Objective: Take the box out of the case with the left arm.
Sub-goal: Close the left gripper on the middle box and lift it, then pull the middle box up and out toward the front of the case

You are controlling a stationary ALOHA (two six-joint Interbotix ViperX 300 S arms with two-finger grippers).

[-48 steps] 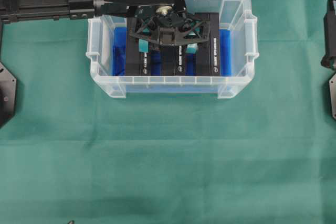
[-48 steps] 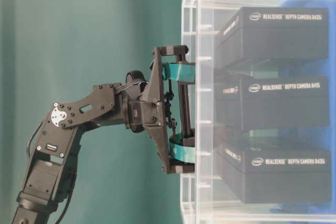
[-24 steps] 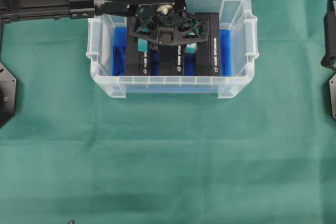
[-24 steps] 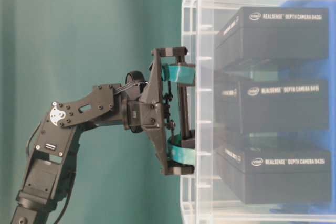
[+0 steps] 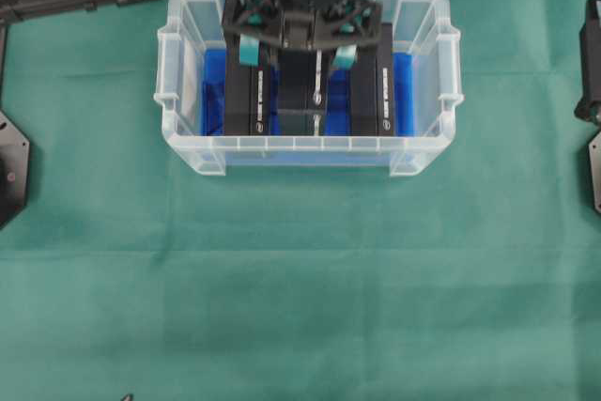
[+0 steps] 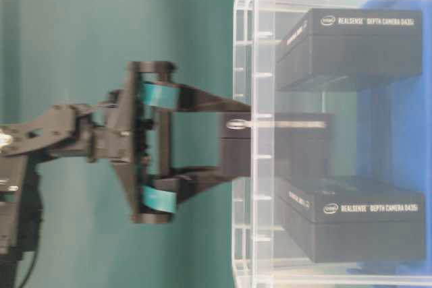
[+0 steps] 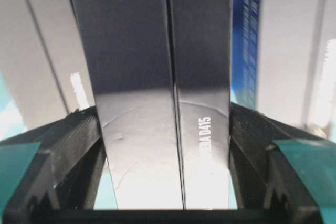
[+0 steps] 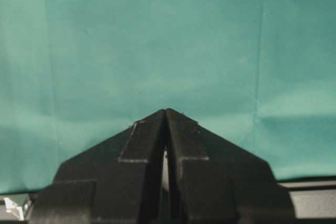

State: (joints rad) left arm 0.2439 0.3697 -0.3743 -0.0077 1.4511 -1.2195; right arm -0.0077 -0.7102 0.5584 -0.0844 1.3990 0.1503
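Observation:
The case (image 5: pixel 310 145) is a clear plastic tub with a blue bottom, at the top middle of the overhead view. My left gripper (image 5: pixel 297 63) reaches down into it, shut on the middle black box (image 5: pixel 302 91). In the left wrist view the box (image 7: pixel 157 77) fills the space between both black fingers (image 7: pixel 79 145), touching each. From table level the box's end (image 6: pixel 235 156) sticks out past the case's rim (image 6: pixel 244 133), still partly inside. My right gripper (image 8: pixel 166 116) is shut with nothing in it, over green cloth.
Two more black boxes lie in the case, one on the left (image 5: pixel 247 100) and one on the right (image 5: pixel 376 91) of the held one. The right arm's base (image 5: pixel 590 63) stands at the right edge. Green cloth (image 5: pixel 300 279) covers the table.
My left gripper has risen with the middle box, drawing it up from between the other two until its end passes the case's rim. The right arm has not moved.

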